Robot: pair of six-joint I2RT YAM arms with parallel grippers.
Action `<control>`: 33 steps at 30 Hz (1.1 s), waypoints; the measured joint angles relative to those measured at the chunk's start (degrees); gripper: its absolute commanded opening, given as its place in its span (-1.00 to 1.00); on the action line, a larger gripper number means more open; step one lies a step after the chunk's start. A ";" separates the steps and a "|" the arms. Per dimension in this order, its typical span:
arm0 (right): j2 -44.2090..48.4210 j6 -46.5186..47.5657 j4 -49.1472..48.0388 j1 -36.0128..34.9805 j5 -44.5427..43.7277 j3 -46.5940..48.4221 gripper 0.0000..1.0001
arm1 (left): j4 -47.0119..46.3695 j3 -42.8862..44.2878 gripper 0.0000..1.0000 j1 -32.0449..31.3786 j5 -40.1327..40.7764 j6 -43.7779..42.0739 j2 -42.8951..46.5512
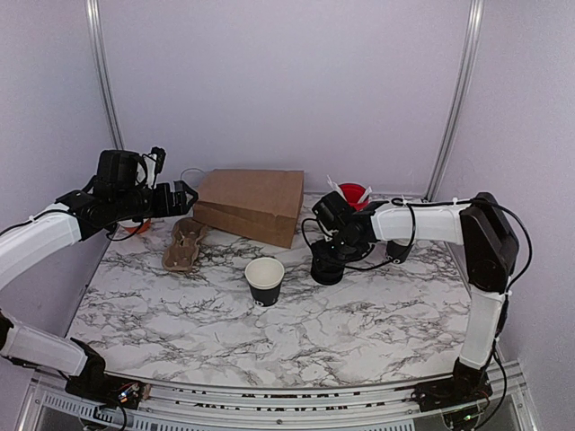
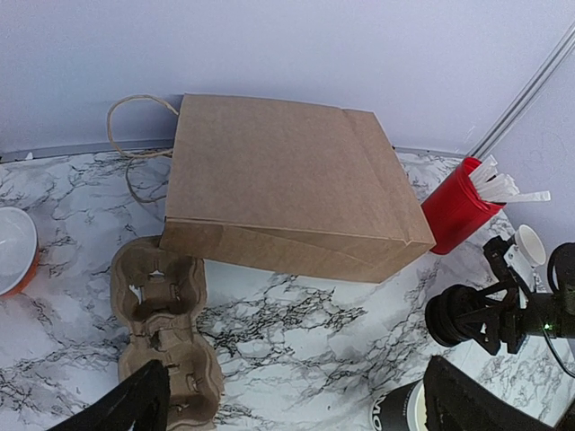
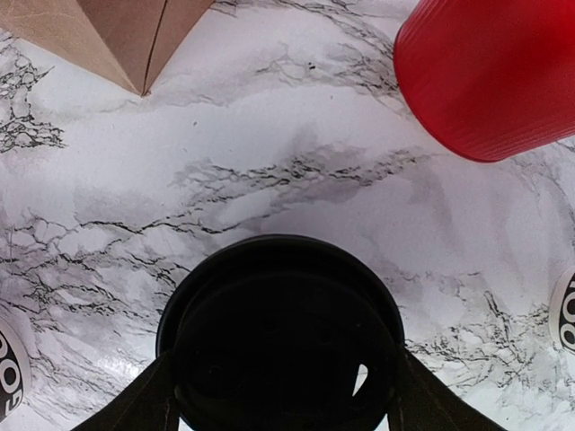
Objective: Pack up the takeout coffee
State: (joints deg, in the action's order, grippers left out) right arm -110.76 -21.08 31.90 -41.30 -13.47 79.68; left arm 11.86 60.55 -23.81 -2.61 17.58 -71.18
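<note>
The takeout coffee cup, black with a white inside, stands upright and uncovered near the table's middle. Its edge shows in the left wrist view and the right wrist view. My right gripper is to the cup's right, open around the flat black round lid, one finger on each side, low over the marble. The lid also shows in the left wrist view. My left gripper is open and empty, raised at the back left over the cardboard cup carrier; its fingers are spread wide.
A brown paper bag lies flat at the back, its handles to the left. A red cup with white sticks stands behind the right gripper. A second small cup is right of it. An orange bowl is at the far left.
</note>
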 measured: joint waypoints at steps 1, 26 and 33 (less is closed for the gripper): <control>0.00 0.00 0.02 0.00 0.07 0.00 0.48 | 0.00 0.00 0.98 0.00 -0.07 0.00 0.00; -0.02 -0.11 0.04 0.00 0.55 0.00 0.65 | 0.00 -0.42 0.98 0.15 -0.37 0.00 0.00; -1.79 -0.11 -0.61 0.04 1.01 0.00 0.64 | 0.00 -0.42 0.98 0.15 -0.35 0.00 0.00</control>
State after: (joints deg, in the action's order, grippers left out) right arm -112.55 -21.19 31.29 -41.25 -12.47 79.68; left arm 11.86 60.14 -23.66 -2.96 17.58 -71.18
